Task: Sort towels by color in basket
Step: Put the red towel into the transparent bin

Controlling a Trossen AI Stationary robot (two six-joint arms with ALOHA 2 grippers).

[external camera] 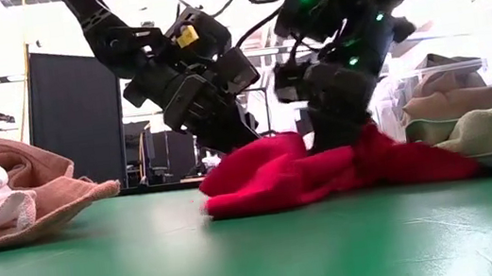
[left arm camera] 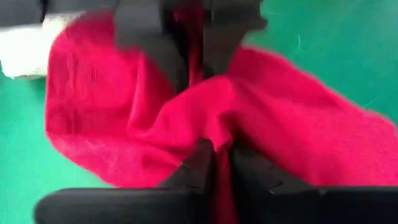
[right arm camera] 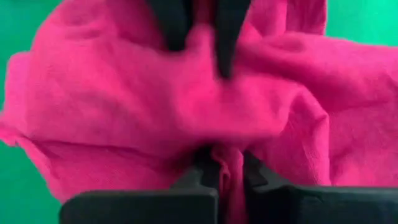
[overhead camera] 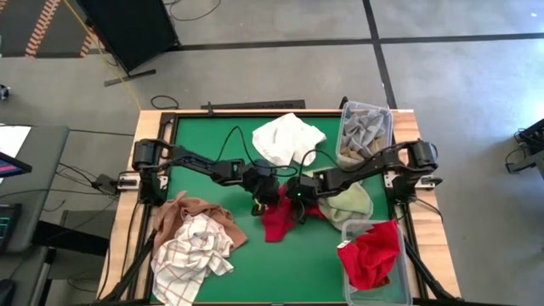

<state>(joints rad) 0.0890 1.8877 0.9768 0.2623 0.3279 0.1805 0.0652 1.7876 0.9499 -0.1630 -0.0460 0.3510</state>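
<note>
At table centre, my right gripper point(right arm camera: 222, 163) and left gripper point(left arm camera: 219, 155) both pinch the red towel point(overhead camera: 280, 219); the left may be loosening. It lies bunched on the mat. Next, I judge: carry it toward five o'clock, into the bin point(overhead camera: 399, 285) holding red cloth.

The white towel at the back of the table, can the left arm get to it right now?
Probably not yet: the white towel lies uncovered, but the left end effector is down on the red towel, pinching a fold of it beside the right end effector.
</note>
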